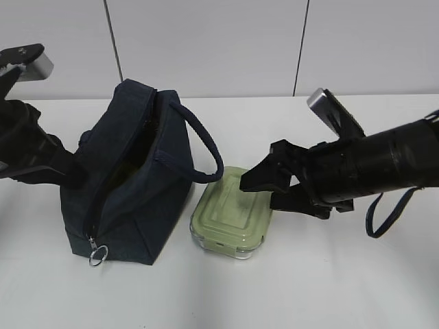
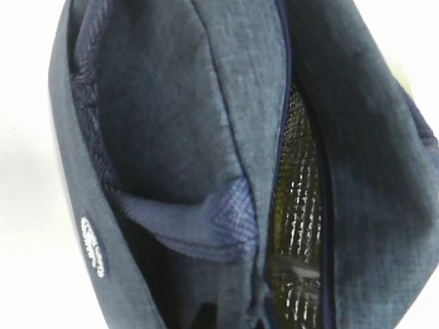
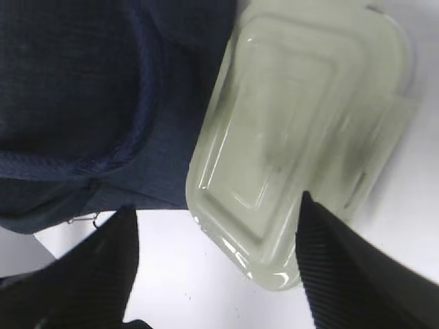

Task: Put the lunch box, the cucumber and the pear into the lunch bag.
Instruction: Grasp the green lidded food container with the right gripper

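Observation:
The navy lunch bag stands left of centre with its top zipper open and its mouth gaping. My left gripper is at the bag's left wall. In the left wrist view the bag fills the frame, its rim runs down into the jaws, and the silver lining shows. The lunch box with its sage-green lid sits on the table against the bag's right side. My right gripper hovers open just above the lunch box, fingers astride its near corner. The cucumber and the pear are out of view.
The bag's loop handle hangs over the lunch box's far end. The silver ring pull dangles at the bag's front bottom corner. A dark cable loops under my right arm. White table lies in front and to the right.

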Robot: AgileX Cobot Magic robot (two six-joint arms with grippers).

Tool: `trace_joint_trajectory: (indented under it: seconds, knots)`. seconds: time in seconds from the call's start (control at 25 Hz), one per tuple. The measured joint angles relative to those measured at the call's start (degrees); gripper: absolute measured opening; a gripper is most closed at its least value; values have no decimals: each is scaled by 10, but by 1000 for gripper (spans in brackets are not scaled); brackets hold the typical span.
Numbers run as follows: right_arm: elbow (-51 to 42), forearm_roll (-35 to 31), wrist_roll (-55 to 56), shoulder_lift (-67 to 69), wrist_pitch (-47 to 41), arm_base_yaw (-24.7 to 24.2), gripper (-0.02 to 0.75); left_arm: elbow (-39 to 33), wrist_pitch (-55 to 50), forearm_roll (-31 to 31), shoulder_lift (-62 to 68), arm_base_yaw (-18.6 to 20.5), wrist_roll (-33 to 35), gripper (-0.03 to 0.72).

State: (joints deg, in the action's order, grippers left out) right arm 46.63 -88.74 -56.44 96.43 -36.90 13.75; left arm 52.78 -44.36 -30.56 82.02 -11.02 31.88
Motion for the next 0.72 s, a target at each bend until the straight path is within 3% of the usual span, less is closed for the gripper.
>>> trace_joint_trajectory:
  seconds: [0.12,0.2,0.72]
  knots:
    - [-43,-92,-82,-1,-5,-15,551,0,0,0,0,0,0,1]
    - [-58,-118,-109,-1,-5,-23,551,0,0,0,0,0,0,1]
    - [-68,-136,-136,42,18,-25,551,0,-2,0,0,0,0,1]
